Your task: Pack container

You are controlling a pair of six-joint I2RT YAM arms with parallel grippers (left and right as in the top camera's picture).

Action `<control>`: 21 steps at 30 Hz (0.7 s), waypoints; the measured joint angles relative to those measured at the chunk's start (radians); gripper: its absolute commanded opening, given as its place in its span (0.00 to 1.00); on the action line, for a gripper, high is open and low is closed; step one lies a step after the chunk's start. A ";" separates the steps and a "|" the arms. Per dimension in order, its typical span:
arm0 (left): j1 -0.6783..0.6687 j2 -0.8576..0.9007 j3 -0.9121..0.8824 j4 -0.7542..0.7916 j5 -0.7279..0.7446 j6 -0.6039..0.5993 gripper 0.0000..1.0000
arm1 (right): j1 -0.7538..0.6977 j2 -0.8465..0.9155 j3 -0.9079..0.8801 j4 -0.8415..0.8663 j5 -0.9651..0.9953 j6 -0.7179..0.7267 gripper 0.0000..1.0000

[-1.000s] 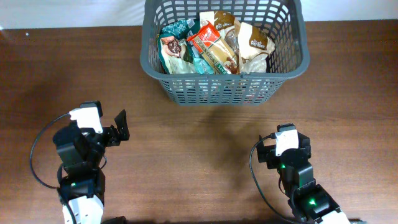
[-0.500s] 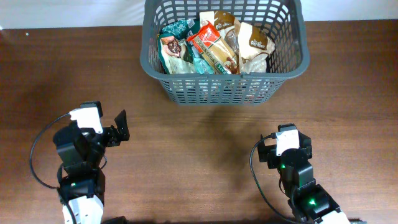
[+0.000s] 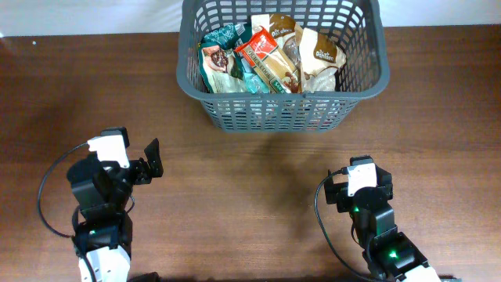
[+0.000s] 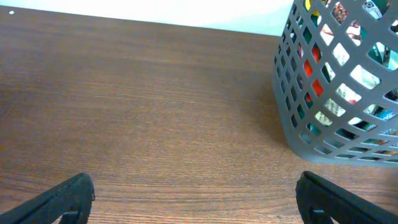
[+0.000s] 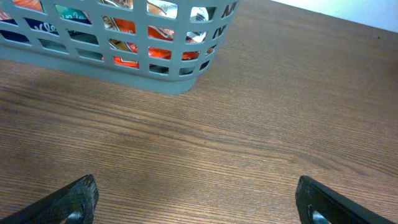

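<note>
Where the basket stands: at the far middle of the surface (image 3: 258, 180), well apart from both arms.
Basket (image 3: 274, 113): dark grey plastic with lattice sides and a thick rim, upright, its mouth open to the overhead view.
Contents: several food packets crowded together, leaning on one another.
Red packet (image 3: 264, 56): in the middle, tilted, lying over its neighbours.
Teal packet (image 3: 221, 61): on the left side, near the left wall, with a brown picture on its face.
Brown packet (image 3: 283, 33): just behind the red one, toward the far wall.
Cream packet (image 3: 322, 56): to the right of the red one, with a dark round label.
Through the slots: patches of red, teal and white show in both wrist views.
Left tool (image 4: 196, 196): jaws spread wide and holding nothing, well above the surface, the basket's corner ahead to its right.
Right tool (image 5: 196, 196): jaws spread wide and holding nothing, the basket's corner ahead to its left.
Surface: dark brown wood grain.
</note>
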 measured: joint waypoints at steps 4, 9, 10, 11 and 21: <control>0.000 0.000 0.000 0.000 0.000 0.000 0.99 | 0.000 0.000 0.000 0.000 0.000 0.000 0.99; 0.000 0.000 0.000 0.000 0.000 0.000 0.99 | 0.000 0.000 0.000 0.000 0.000 0.001 0.99; 0.000 0.000 0.000 0.000 0.000 0.000 0.99 | 0.000 0.000 0.000 0.000 0.000 0.000 0.99; 0.000 0.000 0.000 0.000 0.000 0.000 0.99 | 0.000 0.000 0.000 0.000 0.000 0.000 0.99; 0.000 0.000 0.000 0.000 0.000 0.000 0.99 | -0.096 -0.147 0.000 0.000 -0.009 0.000 0.99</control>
